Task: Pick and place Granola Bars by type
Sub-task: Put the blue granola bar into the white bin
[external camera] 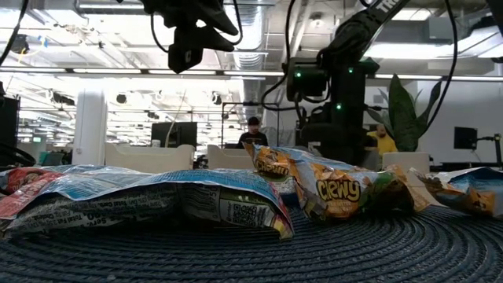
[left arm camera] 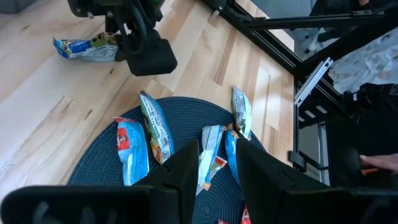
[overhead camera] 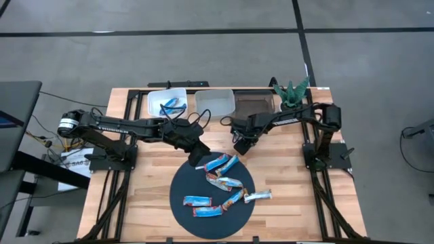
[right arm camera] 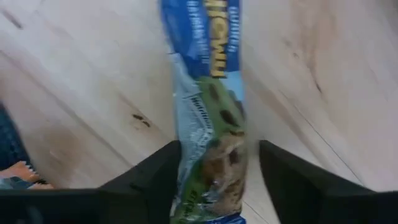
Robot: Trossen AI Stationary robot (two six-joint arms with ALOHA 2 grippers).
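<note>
Several granola bars point(overhead camera: 226, 181), blue, brown-orange and silvery, lie flat on a round dark mat point(overhead camera: 178, 203). My left gripper point(left arm camera: 217, 165) is open and hovers over the mat's far left edge point(overhead camera: 200, 150), holding nothing. My right gripper point(right arm camera: 217, 165) is open, low over bare wood just beyond the mat point(overhead camera: 241, 148). A blue bar with a green end point(right arm camera: 208, 93) lies on the wood between its fingers. In the left wrist view this bar point(left arm camera: 84, 46) stretches away from the right gripper point(left arm camera: 146, 53). My right gripper comes down from above with one finger on either side of the blue bar's green end point(right arm camera: 211, 168), along its length. The bar lies flat on the wood. Whether the fingers touch its edges I cannot tell.
Three bins line the table's far edge: a white one point(overhead camera: 154, 103) holding blue bars point(overhead camera: 171, 106), a clear one point(overhead camera: 215, 102) and a dark one point(overhead camera: 254, 103). A green plant-like figure point(overhead camera: 291, 91) stands at the far right corner. Bare wood surrounds the mat.
</note>
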